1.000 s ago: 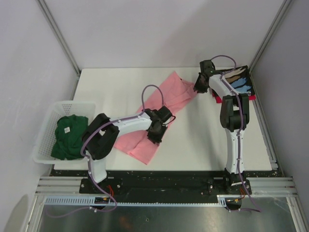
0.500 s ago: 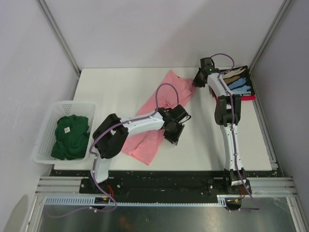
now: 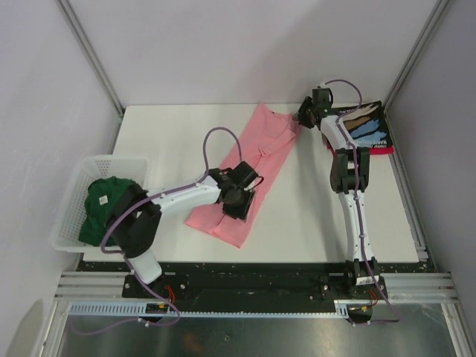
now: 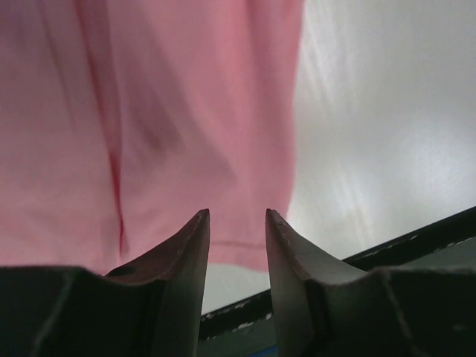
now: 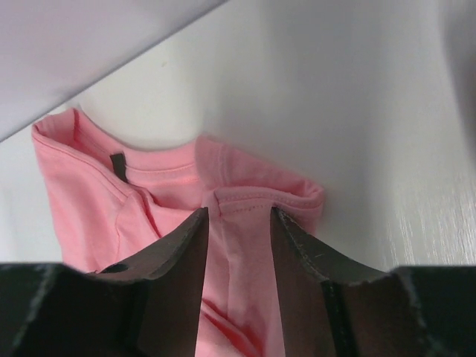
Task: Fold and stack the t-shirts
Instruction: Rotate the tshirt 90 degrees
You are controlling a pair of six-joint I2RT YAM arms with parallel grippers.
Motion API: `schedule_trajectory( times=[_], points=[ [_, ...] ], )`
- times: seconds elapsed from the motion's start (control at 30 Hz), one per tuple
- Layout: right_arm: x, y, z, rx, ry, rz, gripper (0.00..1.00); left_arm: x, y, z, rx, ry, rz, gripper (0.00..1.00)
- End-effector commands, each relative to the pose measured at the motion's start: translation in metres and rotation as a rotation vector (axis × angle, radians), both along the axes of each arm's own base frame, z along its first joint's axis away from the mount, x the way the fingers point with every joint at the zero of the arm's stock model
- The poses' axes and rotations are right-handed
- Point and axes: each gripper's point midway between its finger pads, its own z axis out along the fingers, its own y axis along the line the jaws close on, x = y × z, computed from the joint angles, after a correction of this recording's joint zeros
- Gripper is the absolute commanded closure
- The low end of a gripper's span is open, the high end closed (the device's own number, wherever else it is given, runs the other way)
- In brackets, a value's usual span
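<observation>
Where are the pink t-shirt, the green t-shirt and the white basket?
pink t-shirt [image 3: 269, 140]: top external view, on its flat upper body panel.
green t-shirt [image 3: 100, 219]: top external view, on its bunched middle.
white basket [image 3: 69, 207]: top external view, on its left wall.

Left arm [image 3: 186, 197]: I reach forward and to the right from my base, forearm low and almost level. Left gripper [image 4: 236, 214]: aimed downward, fingers parted by a narrow gap, nothing seen between them. Right arm [image 3: 357, 216]: stretched nearly straight toward the far right, elbow only slightly bent. Right gripper [image 5: 238, 212]: at full reach, tilted downward, fingers likewise a narrow gap apart
</observation>
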Motion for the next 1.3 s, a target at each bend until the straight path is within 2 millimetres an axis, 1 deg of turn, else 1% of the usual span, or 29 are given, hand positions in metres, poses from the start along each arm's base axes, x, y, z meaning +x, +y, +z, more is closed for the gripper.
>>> schedule_trajectory(
  times=[0.0,0.07,0.17,0.37,0.47,0.83,0.9,1.1,1.27],
  points=[
    [0.019,-0.012,0.003,0.0,-0.084,0.015,0.55,-0.018,0.033,-0.006,0.065,-0.023,0.029,0.59],
    [0.022,-0.013,0.008,0.0,-0.104,0.026,0.54,-0.025,0.044,-0.011,0.087,-0.023,0.042,0.59],
    [0.023,-0.015,0.011,-0.014,-0.114,0.037,0.53,-0.024,0.055,-0.008,0.107,-0.059,0.076,0.59],
    [0.021,-0.017,0.007,-0.045,-0.108,0.054,0.52,-0.012,0.064,0.009,0.102,-0.147,0.144,0.59],
    [0.021,-0.019,0.006,-0.049,-0.106,0.055,0.52,-0.009,0.068,0.008,0.111,-0.152,0.156,0.59],
    [0.021,-0.019,0.008,-0.045,-0.111,0.063,0.52,-0.007,0.065,-0.015,0.154,-0.086,0.102,0.6],
    [0.021,-0.019,0.008,-0.046,-0.11,0.064,0.52,-0.006,0.064,-0.017,0.155,-0.087,0.103,0.6],
    [0.02,-0.02,0.006,-0.053,-0.105,0.066,0.52,-0.002,0.064,-0.018,0.153,-0.095,0.117,0.67],
    [0.02,-0.021,0.007,-0.053,-0.107,0.067,0.52,0.002,0.067,-0.02,0.165,-0.1,0.126,0.69]
  ],
)
